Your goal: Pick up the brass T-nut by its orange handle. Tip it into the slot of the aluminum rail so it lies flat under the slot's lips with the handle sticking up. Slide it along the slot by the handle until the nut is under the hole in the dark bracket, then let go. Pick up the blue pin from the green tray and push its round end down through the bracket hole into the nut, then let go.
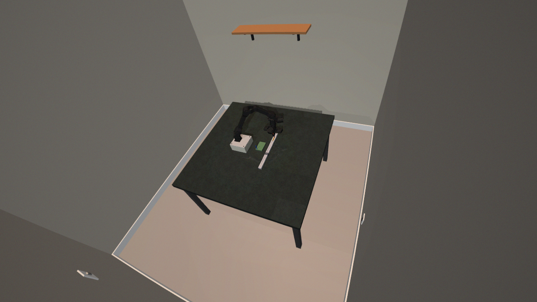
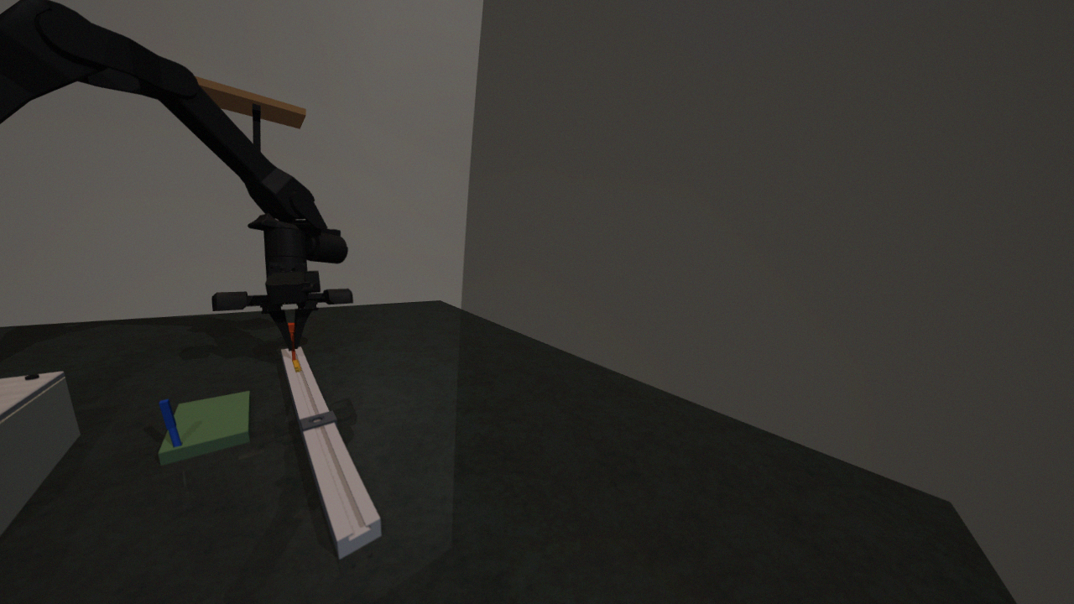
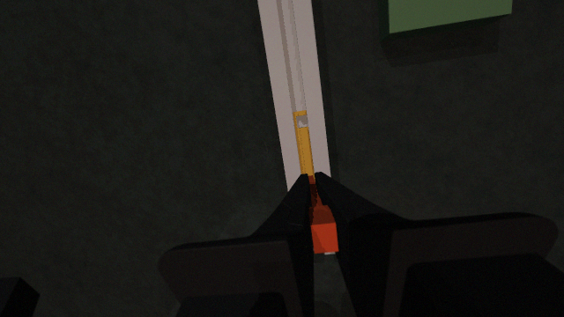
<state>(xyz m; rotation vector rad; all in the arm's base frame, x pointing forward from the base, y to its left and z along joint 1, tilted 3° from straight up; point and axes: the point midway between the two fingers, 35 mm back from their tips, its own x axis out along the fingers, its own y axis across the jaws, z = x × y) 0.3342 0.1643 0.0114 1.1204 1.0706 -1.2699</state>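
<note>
My gripper (image 2: 293,348) (image 3: 311,180) is shut on the orange handle (image 2: 291,328) (image 3: 324,238) over the far end of the aluminum rail (image 1: 262,161) (image 2: 334,481) (image 3: 278,88). The handle sticks up between the fingers. The brass T-nut (image 2: 296,366) (image 3: 305,147) lies along the rail's slot, in line with it; whether it is fully under the lips I cannot tell. The dark bracket (image 1: 266,153) (image 2: 306,424) crosses the rail near its middle, away from the nut, and its hole shows. The blue pin (image 2: 169,422) (image 1: 256,147) stands slightly tilted at the green tray (image 1: 261,145) (image 2: 214,418) (image 3: 449,15).
The white robot base box (image 1: 240,145) (image 2: 37,443) stands beside the tray, on the side away from the rail. The dark table (image 1: 240,191) (image 2: 601,488) carries everything. An orange shelf (image 1: 272,29) (image 2: 281,112) is on the wall behind, well above the table.
</note>
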